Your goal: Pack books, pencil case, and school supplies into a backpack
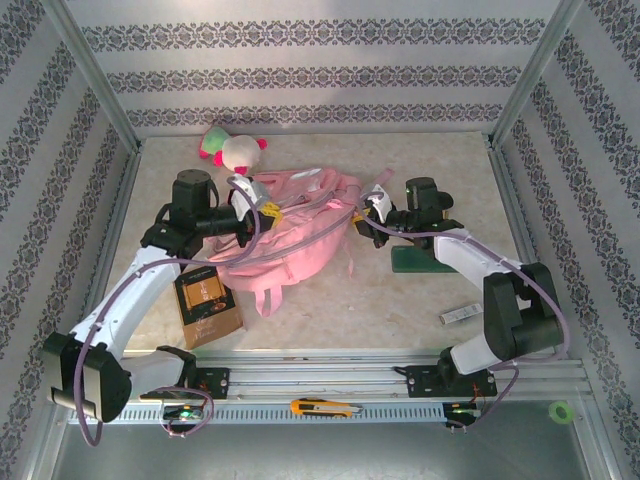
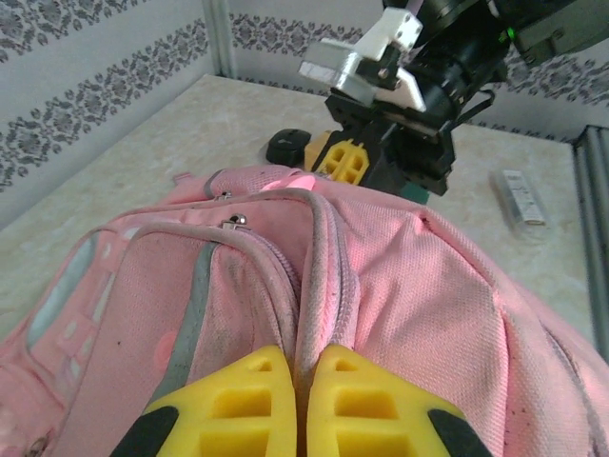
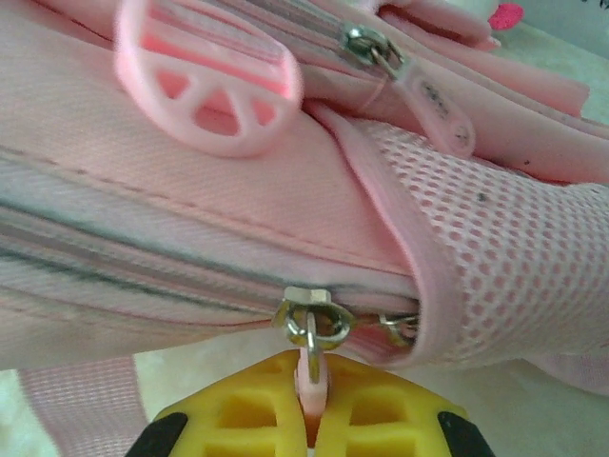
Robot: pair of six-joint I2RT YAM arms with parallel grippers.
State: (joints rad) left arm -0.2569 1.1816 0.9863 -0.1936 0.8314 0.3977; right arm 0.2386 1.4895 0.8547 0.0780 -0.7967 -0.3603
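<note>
The pink backpack [image 1: 290, 240] lies in the middle of the table between both arms. My left gripper [image 2: 304, 367] is shut on a raised fold of the backpack [image 2: 400, 286] along a zipper seam; from above the left gripper [image 1: 268, 210] is at the bag's left top. My right gripper [image 3: 314, 405] is shut on the pink zipper pull [image 3: 312, 381] hanging from a metal slider [image 3: 309, 319] on the backpack's [image 3: 190, 181] side. The brown book [image 1: 208, 305] lies under the left arm. The dark green pencil case [image 1: 412, 260] lies under the right arm. A grey-white bar [image 1: 460, 314] rests at the right.
A pink-and-white plush toy [image 1: 232, 148] sits at the back. A yellow-and-black piece [image 1: 325, 407] lies on the front rail, a green ring [image 1: 562, 411] at the near right. A black oval lump [image 2: 285, 146] sits beyond the bag. Patterned walls enclose three sides.
</note>
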